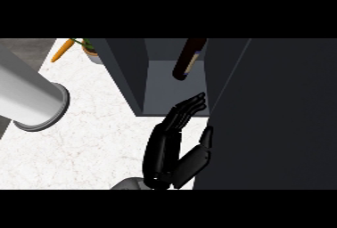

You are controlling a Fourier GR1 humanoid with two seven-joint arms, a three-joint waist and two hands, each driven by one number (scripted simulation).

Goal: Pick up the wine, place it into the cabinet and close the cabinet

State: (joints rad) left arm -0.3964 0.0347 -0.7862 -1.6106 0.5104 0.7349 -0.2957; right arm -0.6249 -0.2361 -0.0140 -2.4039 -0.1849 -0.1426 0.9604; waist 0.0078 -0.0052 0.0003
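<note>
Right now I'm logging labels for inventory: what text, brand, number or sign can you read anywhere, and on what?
None can be read.
Dark brown wine bottle inside the dark grey cabinet: its pale label strip shows no legible letters.
White marble counter, orange carrot, black right hand: no markings.

Only one hand [172, 149] shows, and it is glossy black throughout, built of long, slim segmented fingers [187, 109] with rounded links and faint highlights along their edges. A shorter, thicker black thumb [206, 137] stands off to one side of a narrow palm. Below the hand, at the wrist, a small rounded stretch of light grey forearm [128, 184] shows, smooth and plain, with no visible cables, screws or markings.
</note>
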